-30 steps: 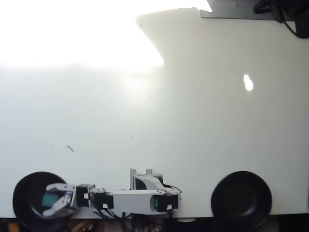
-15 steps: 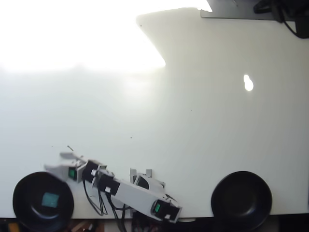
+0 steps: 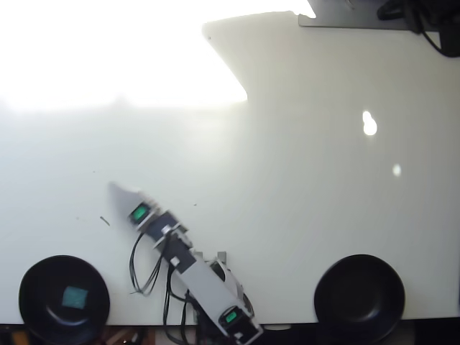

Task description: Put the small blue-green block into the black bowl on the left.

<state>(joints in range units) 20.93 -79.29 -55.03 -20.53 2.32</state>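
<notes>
In the overhead view the small blue-green block (image 3: 74, 296) lies flat inside the black bowl (image 3: 43, 277) at the lower left, near its middle. My gripper (image 3: 116, 188) is well up and to the right of that bowl, over bare table, pointing up-left. Its image is blurred and only one pale tip shows, so I cannot tell how the jaws stand. Nothing visible is held in it.
A second black bowl (image 3: 359, 296) sits at the lower right. The arm's base (image 3: 215, 269) and loose cables (image 3: 144, 269) lie along the bottom edge between the bowls. Strong glare washes out the upper left of the white table (image 3: 302, 180).
The gripper was over the left bowl with the block between its jaws a second ago. It left the block in the bowl and swung up and right, away from it.
</notes>
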